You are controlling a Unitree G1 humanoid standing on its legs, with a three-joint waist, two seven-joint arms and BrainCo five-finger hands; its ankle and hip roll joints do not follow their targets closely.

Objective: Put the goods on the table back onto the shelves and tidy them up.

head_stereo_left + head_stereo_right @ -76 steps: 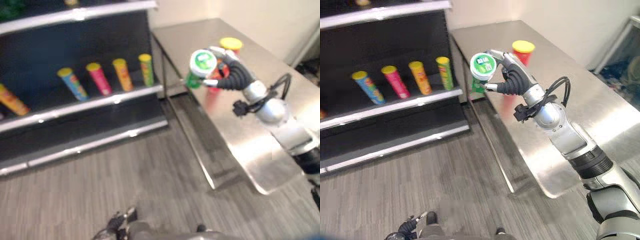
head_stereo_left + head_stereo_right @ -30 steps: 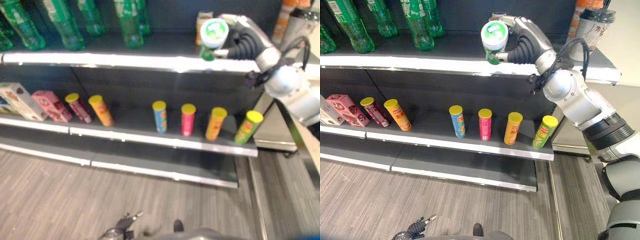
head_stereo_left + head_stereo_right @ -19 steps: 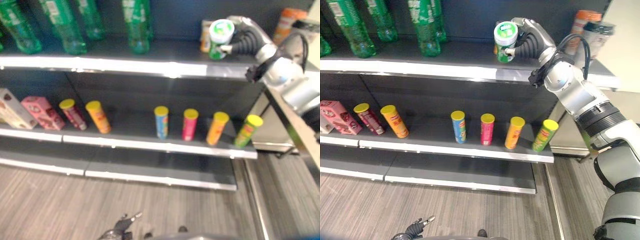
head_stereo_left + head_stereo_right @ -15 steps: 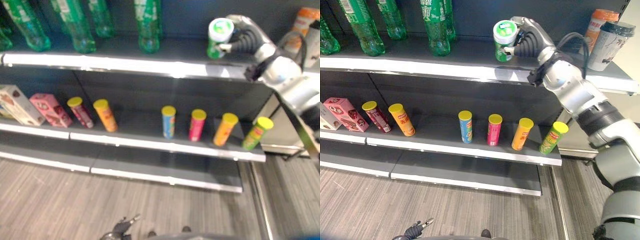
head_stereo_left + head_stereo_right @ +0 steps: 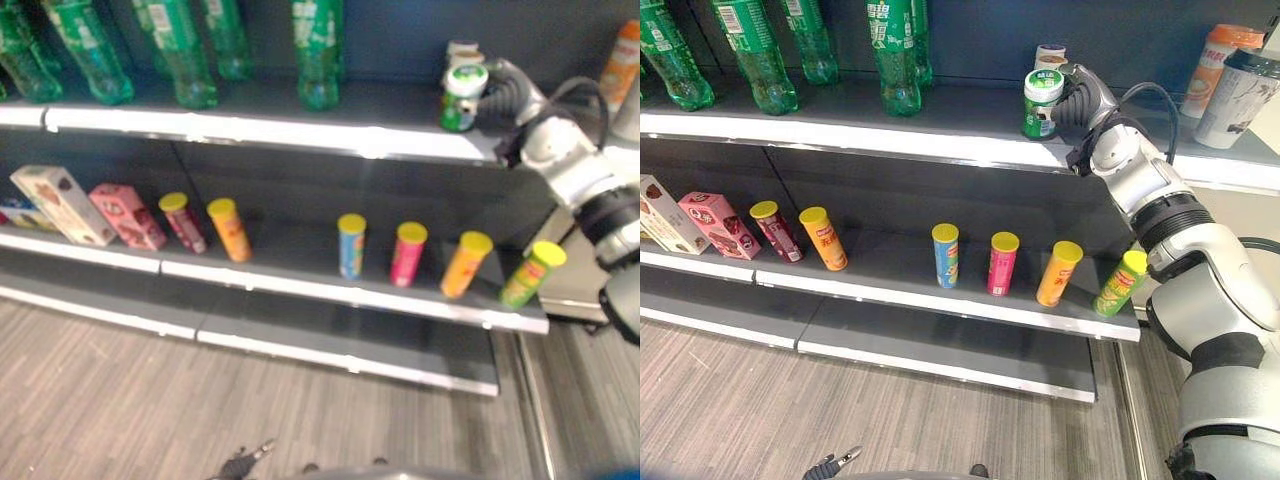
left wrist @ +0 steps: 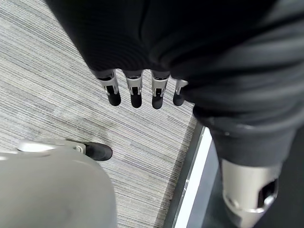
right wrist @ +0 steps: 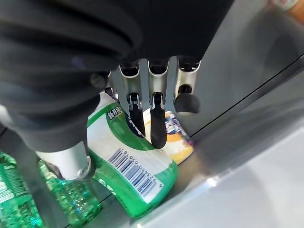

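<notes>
Green can on top shelf, your R hand wrapped round it.
R hand (image 5: 1077, 103) fingers curled on green can (image 5: 1041, 102), standing on top shelf (image 5: 940, 125) by a yellow can (image 7: 175, 137). L hand (image 6: 142, 88) fingers relaxed, holding nothing.

- We are in a shop, or a mock-up of one: dark display shelves (image 5: 870, 125) with bright metal front edges run across the view in tiers.
- At 11 o'clock, green drink bottles (image 5: 895, 55) stand in a row on the top tier.
- At 6 o'clock on the middle tier, chip tubes (image 5: 945, 255) with yellow lids are spaced in a line; snack boxes (image 5: 715, 225) lie at 9 o'clock.
- At 2 o'clock, lidded drink cups (image 5: 1238, 98) stand on the top tier.
- Grey plank flooring (image 5: 760, 410) lies below.
</notes>
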